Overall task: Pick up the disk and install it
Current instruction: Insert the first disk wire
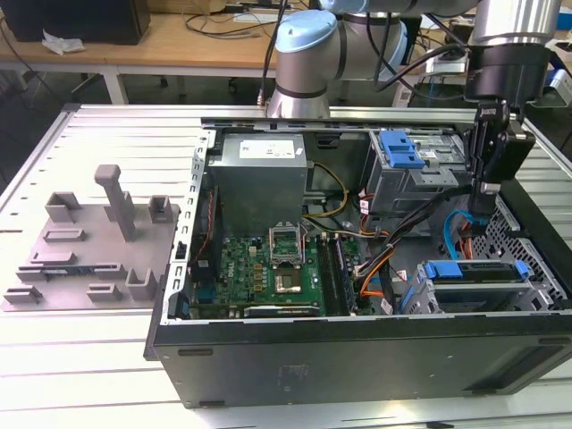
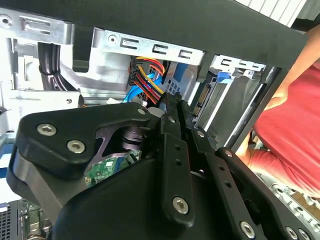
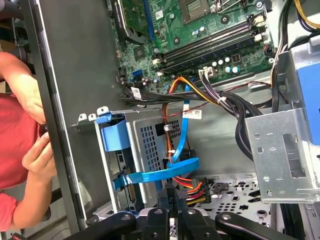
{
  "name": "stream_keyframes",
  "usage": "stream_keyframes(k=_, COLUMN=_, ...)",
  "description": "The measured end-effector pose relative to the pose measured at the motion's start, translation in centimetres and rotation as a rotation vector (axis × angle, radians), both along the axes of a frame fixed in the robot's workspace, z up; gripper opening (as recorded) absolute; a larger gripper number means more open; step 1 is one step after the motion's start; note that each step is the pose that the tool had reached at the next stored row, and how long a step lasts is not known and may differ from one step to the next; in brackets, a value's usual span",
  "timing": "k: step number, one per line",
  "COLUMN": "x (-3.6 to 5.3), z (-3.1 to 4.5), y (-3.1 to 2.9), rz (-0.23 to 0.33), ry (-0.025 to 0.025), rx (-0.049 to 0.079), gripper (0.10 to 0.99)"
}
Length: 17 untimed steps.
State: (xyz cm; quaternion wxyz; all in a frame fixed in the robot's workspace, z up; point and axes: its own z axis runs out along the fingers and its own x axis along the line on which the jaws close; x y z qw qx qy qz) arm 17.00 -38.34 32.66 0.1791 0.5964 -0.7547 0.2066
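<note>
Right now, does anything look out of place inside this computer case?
Yes: a blue cable hangs loose across the drive cage.

My gripper [image 2: 176, 104] is covering much of the computer case [image 2: 115, 60] in the second wrist view; the edge is cropping a person's red garment [image 2: 295, 125].

The arm [image 1: 308, 85] wore pale blue joint caps [image 1: 304, 36] over brushed silver tubes [image 1: 509, 22], with black cables [image 1: 393, 55] looping beside them. Its gripper [image 1: 480, 219] was matte black, a rounded housing [image 2: 65, 135] and flat bar links [image 2: 172, 165] pinned with bright silver socket screws [image 2: 76, 146]
</note>
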Motion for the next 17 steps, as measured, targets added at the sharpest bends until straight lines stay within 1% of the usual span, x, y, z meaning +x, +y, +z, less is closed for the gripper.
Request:
stream_keyframes(k=1, x=0.0, z=0.0, y=-0.19, rz=0.0, ry=0.0, rx=0.001, gripper=0.161)
stream_keyframes(k=2, x=0.01, z=0.0, y=-0.66, rz=0.0, ry=0.0, rx=0.007, gripper=0.161)
stream_keyframes(k=4, x=0.01, z=0.0, y=-1.17, rz=0.0, ry=-0.0001, rx=0.021, gripper=0.161)
stream_keyframes(k=6, x=0.03, z=0.15, y=-1.92, rz=0.0, ry=0.0, rx=0.051, gripper=0.161)
stream_keyframes(k=8, x=0.03, z=0.82, y=-2.26, rz=0.0, ry=0.0, rx=0.051, gripper=0.161)
stream_keyframes(k=9, x=0.03, z=1.27, y=-2.29, rz=0.0, ry=-0.0001, rx=0.051, gripper=0.161)
stream_keyframes(k=12, x=0.12, z=1.92, y=-2.33, rz=0.0, ry=0.0003, rx=0.051, gripper=0.161)
stream_keyframes(k=13, x=0.2, z=2.3, y=-2.49, rz=0.0, ry=0.0004, rx=0.053, gripper=0.161)
stream_keyframes(k=15, x=0.2, z=2.67, y=-3.1, rz=0.0, ry=-0.0003, rx=0.063, gripper=0.161)
stream_keyframes(k=16, x=0.2, z=2.73, y=-3.27, rz=0.0, ry=-0.0009, rx=0.067, gripper=0.161)
stream_keyframes(k=17, x=0.2, z=2.77, y=-3.52, rz=0.0, ry=-0.0022, rx=0.075, gripper=0.161)
